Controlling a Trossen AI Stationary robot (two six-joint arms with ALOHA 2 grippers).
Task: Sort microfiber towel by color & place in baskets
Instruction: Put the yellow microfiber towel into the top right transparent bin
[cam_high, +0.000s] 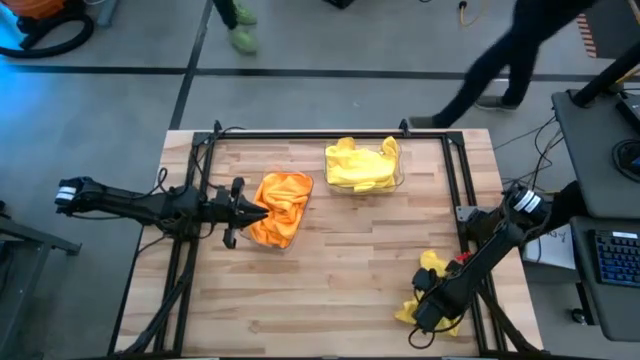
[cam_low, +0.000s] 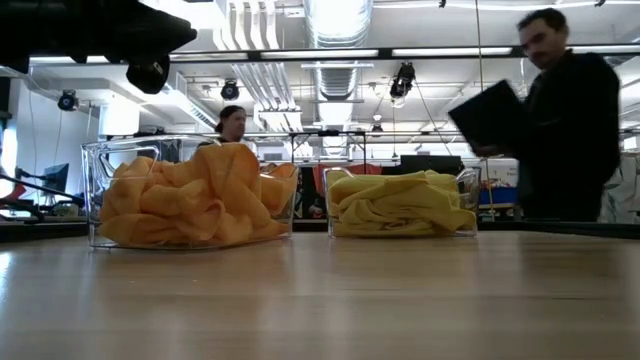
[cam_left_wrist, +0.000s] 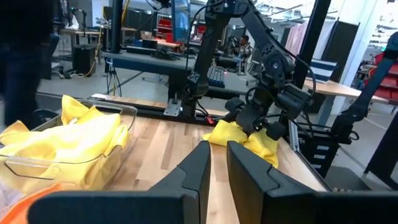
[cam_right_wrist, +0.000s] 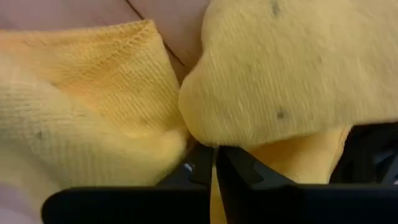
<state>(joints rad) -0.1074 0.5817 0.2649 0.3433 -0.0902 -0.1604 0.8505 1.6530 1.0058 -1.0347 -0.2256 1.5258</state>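
Orange towels (cam_high: 282, 205) fill the left clear basket (cam_low: 190, 195), and yellow towels (cam_high: 362, 167) fill the right one (cam_low: 400, 203). One more yellow towel (cam_high: 432, 270) lies crumpled on the table near the front right. My right gripper (cam_high: 426, 306) is down on it and shut on it. My left gripper (cam_left_wrist: 217, 163) is shut and empty; it hovers at the orange basket's left rim (cam_high: 240, 211). The left wrist view also shows my right arm over the loose yellow towel (cam_left_wrist: 244, 134). My right gripper pinches a bunched part of the yellow towel (cam_right_wrist: 200, 140) between its two fingers; how many layers, I cannot tell. The fingers slant down at it from the table's right side. The rest of the towel (cam_high: 408, 312) lies slack on the table around the gripper.
A black metal frame (cam_high: 462, 180) runs round the table top, with rails on both sides. A person (cam_low: 570, 120) holding a dark laptop walks behind the far edge, and another person's head (cam_low: 232, 122) shows behind the baskets. Bare wood lies between the baskets and the near edge.
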